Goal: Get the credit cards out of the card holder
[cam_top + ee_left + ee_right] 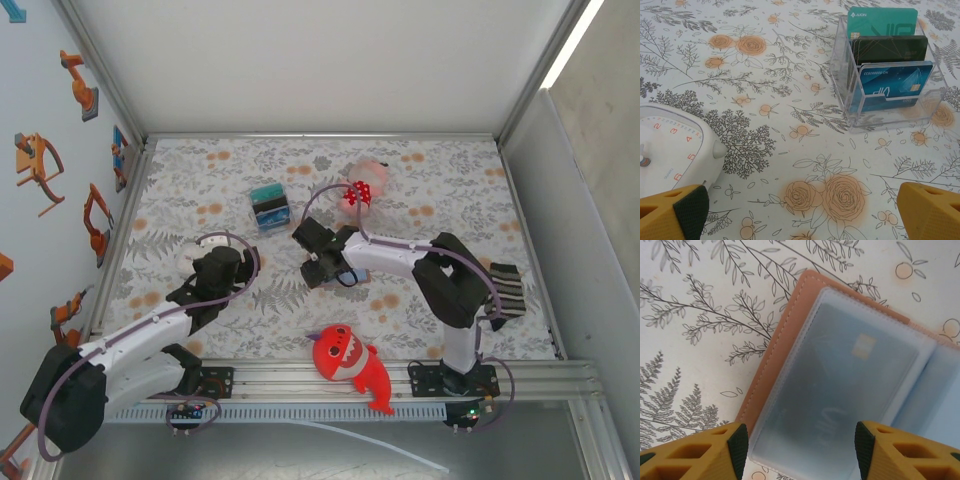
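Right pincer [801, 446] points straight down, jaws half apart, empty, its arm bent leftward across the surface [700, 300]. Directly under it lies the open card holder [780, 352], a credit card [840, 370] in its clear sleeve, print blurred; the page to its right is cut off. Left pincer [805, 212] is raised, jaws wide, empty; white timer [670, 150] to its left, clear box [839, 65] of upright cards [882, 20] ahead-right. Whether the right pincer touches the sleeve is unclear.

Robotics lab booth: white panels [320, 70] enclose a table with a flowered cloth [440, 200]; left arm [130, 345] and right arm [455, 285] bolted to a metal rail [270, 378] at 6 o'clock; robot stickers [38, 165] at 9 o'clock.
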Robot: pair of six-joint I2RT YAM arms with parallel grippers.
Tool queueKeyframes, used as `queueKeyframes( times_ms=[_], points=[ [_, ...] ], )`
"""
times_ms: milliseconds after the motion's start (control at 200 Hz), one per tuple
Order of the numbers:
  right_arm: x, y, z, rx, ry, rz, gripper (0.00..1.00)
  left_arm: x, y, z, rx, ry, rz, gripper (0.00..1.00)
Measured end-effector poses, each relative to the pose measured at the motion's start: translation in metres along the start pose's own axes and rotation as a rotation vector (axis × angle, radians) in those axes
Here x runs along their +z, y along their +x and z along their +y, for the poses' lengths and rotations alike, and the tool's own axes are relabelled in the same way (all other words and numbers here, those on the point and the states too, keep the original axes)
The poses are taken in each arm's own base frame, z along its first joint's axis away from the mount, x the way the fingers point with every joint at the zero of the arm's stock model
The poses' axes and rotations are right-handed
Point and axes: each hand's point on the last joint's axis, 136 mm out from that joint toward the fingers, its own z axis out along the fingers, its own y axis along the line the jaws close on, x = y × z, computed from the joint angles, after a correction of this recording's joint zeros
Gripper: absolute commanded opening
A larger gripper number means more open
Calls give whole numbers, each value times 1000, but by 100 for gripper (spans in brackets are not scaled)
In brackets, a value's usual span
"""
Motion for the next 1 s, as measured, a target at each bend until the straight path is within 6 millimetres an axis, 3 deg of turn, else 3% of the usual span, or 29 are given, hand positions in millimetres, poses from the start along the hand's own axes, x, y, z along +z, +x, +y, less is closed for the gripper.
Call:
queueKeyframes(
  times_ms=[606,1002],
  points=[
    [7,6,-7,-3,41,25,57,5,5,4,15,-27,31,97],
    [7,4,-14,-2,77,13,39,2,3,2,16,-17,35,97]
  ],
)
